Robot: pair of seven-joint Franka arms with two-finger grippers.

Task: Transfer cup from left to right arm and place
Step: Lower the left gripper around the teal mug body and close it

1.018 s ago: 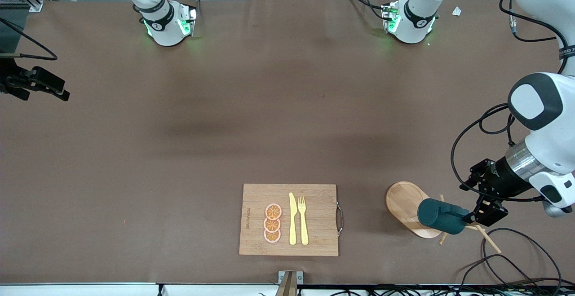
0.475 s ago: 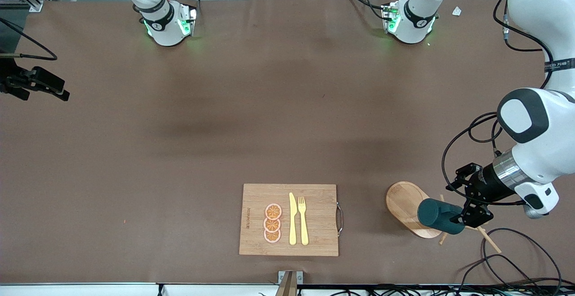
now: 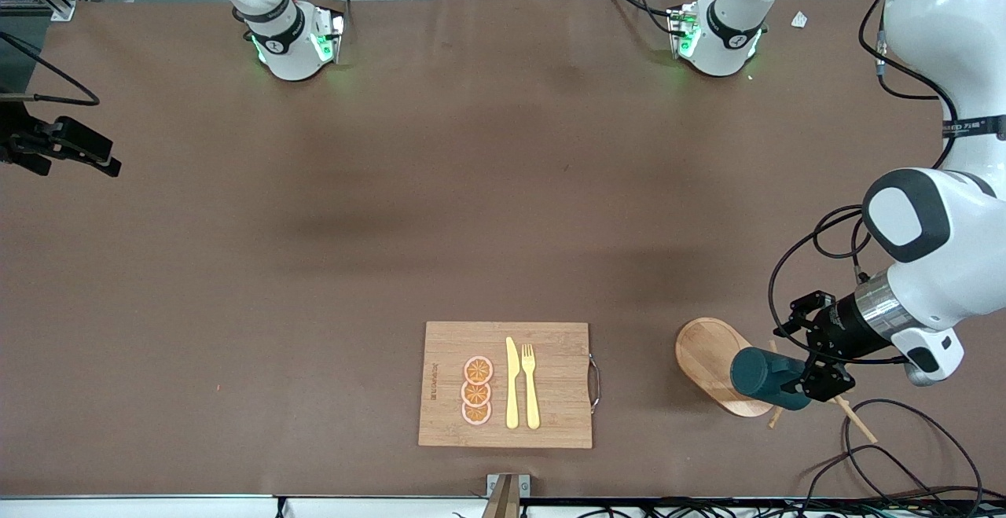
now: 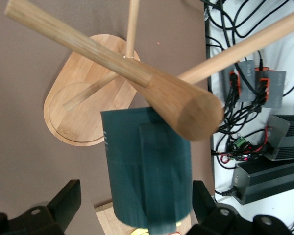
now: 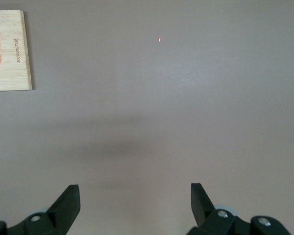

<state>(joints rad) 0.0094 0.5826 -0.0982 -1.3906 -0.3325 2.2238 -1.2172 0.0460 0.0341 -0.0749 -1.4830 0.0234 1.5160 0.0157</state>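
Left wrist view: the cup (image 4: 147, 171), dark teal, hangs on a peg of a wooden mug tree (image 4: 137, 73), whose oval base (image 4: 83, 107) lies on the table below.
Cup location: toward the left arm's end of the tabletop (image 3: 503, 211), close to the edge nearest the front camera, over the mug tree's base (image 3: 707, 357).
Left gripper (image 3: 817, 372): fingers spread apart, one on each side of the cup body, not yet clamped on it.
Right gripper (image 5: 134, 205): fingers apart and empty, waiting over bare tabletop at the right arm's end.
Handling: likely rigid and fairly light; a glazed wall could be slippery, and it may chip if dropped.
Where to grip: across the cylindrical body, clear of the small handle; it probably must slide off along the peg.
Writing: a mark along one edge of the bamboo cutting board (image 3: 507, 384), too small to read.
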